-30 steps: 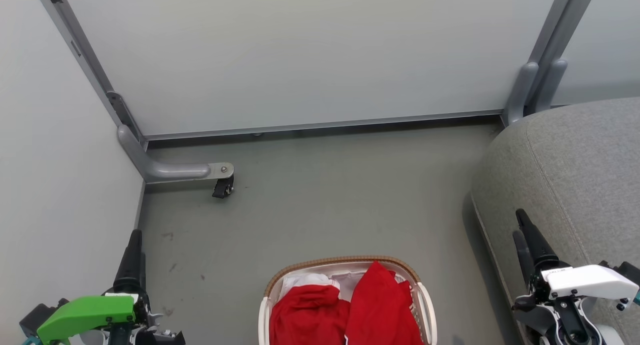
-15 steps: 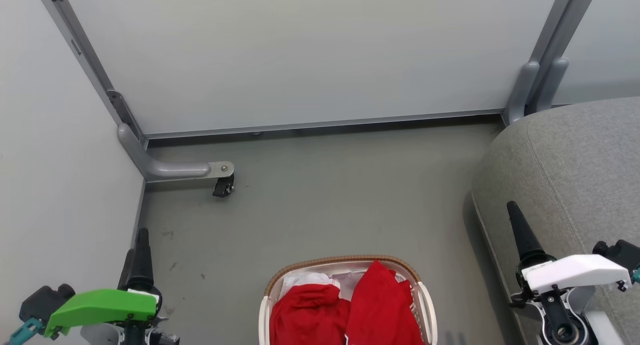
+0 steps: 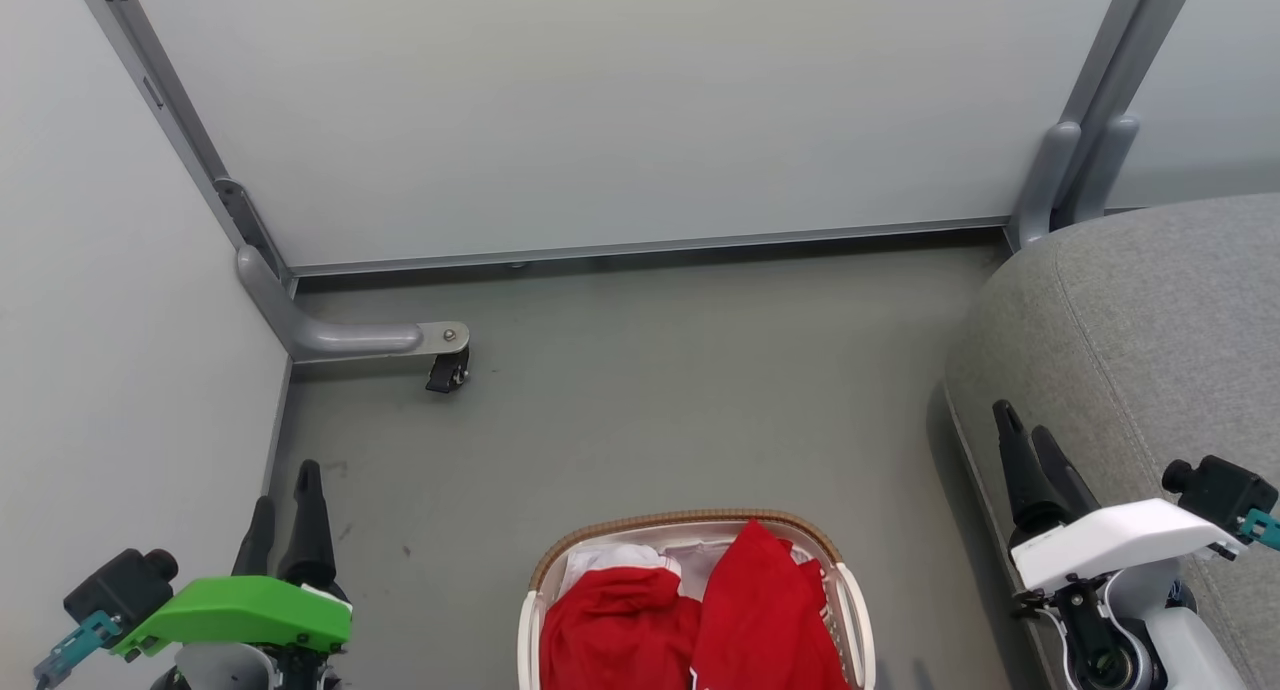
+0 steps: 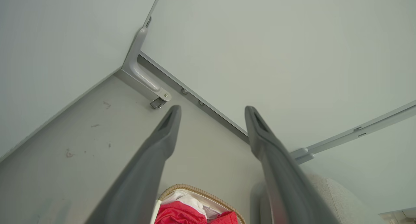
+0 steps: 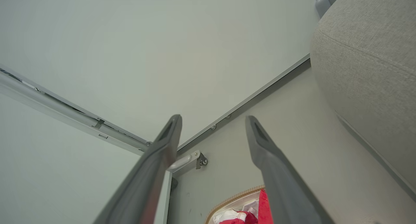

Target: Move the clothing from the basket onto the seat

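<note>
Head view: basket, between both grippers' fingers, holds red clothing on white liner, near end cut off; left gripper and right gripper gape wide, empty

Basket sits on the floor, centre, nearest the robot. Clothing lies in it: two garments side by side, touching. A liner sheet shows behind them at the far end of the basket.

Seat stands right of the basket, apart from it, its far end near the rear panel. Side partition runs along the left and meets the rear panel at the far-left corner. A castor foot reaches from that corner onto the floor.

Left tool is left of the basket, near the partition. Right tool is right of the basket, over the seat's near edge.
</note>
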